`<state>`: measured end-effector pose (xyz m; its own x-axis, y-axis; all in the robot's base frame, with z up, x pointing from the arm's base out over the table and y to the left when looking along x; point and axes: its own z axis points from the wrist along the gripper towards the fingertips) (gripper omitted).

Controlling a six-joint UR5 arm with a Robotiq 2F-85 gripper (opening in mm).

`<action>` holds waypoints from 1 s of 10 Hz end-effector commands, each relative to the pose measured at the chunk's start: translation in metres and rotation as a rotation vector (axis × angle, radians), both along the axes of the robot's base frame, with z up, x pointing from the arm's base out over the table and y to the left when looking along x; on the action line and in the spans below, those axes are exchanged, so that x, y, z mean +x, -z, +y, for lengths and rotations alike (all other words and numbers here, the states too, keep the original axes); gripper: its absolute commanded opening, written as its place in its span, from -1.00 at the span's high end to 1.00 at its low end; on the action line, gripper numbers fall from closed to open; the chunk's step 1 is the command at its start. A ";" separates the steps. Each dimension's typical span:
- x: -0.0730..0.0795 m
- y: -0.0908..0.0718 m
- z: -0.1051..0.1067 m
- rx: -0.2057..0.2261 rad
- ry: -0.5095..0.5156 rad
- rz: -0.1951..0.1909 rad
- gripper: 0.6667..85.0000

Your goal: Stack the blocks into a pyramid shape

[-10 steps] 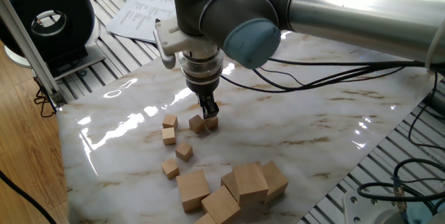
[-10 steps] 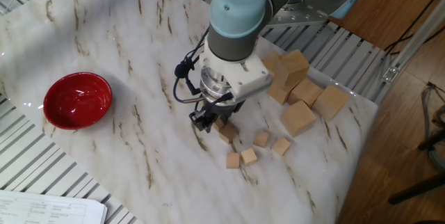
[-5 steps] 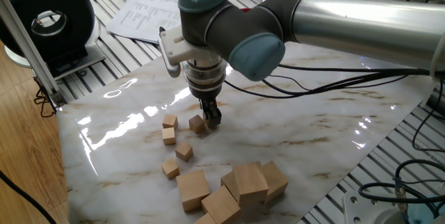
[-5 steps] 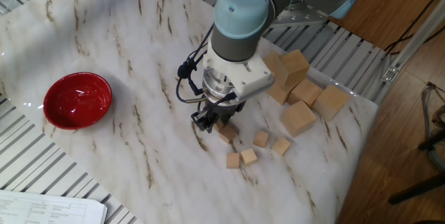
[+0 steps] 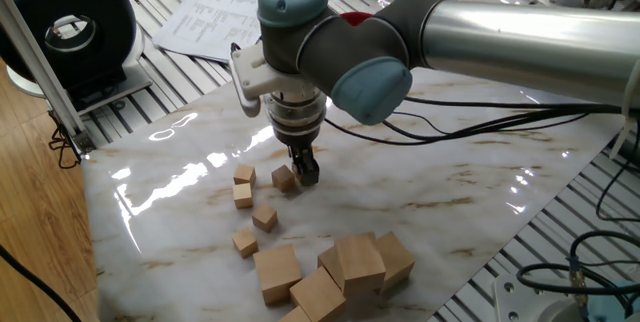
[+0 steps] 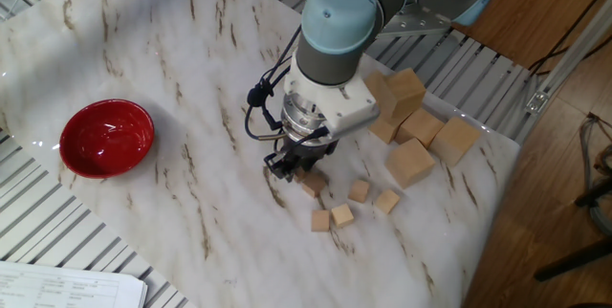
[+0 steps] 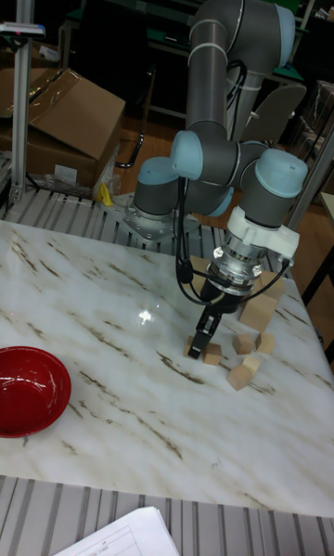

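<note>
The small blocks (image 5: 252, 205) lie loose on my worktop (image 5: 450, 177), none stacked: two close together at one side, two more nearer the bigger cubes, and one (image 5: 284, 178) right beside my gripper (image 5: 306, 171). In the other fixed view that nearest block (image 6: 312, 185) sits just next to my fingertips, with four more (image 6: 354, 206) scattered beyond it. My gripper (image 6: 284, 167) points straight down near the surface; something tan shows at its tip, but I cannot tell whether the fingers are clamped on a block or merely beside one.

The larger wooden cubes (image 5: 335, 267) are heaped together near the worktop's edge. The worktop is a glossy white marble-patterned sheet with brown veins, catching bright glare. A red bowl (image 6: 106, 137) sits well apart from the blocks.

Slatted metal framing (image 6: 57, 222) borders the sheet. Printed papers (image 5: 212, 12), a black spool (image 5: 70, 30), a cardboard box (image 7: 65, 129) and wooden flooring (image 6: 555, 145) surround it.
</note>
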<state>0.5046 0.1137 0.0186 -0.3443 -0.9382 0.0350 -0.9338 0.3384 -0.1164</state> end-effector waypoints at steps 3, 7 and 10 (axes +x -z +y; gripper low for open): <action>0.001 -0.007 -0.001 0.018 0.001 -0.003 0.01; 0.009 -0.015 -0.003 0.022 -0.005 -0.014 0.01; 0.012 -0.018 -0.003 0.025 -0.015 -0.019 -0.02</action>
<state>0.5132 0.1098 0.0325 -0.3305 -0.9436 0.0196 -0.9371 0.3256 -0.1255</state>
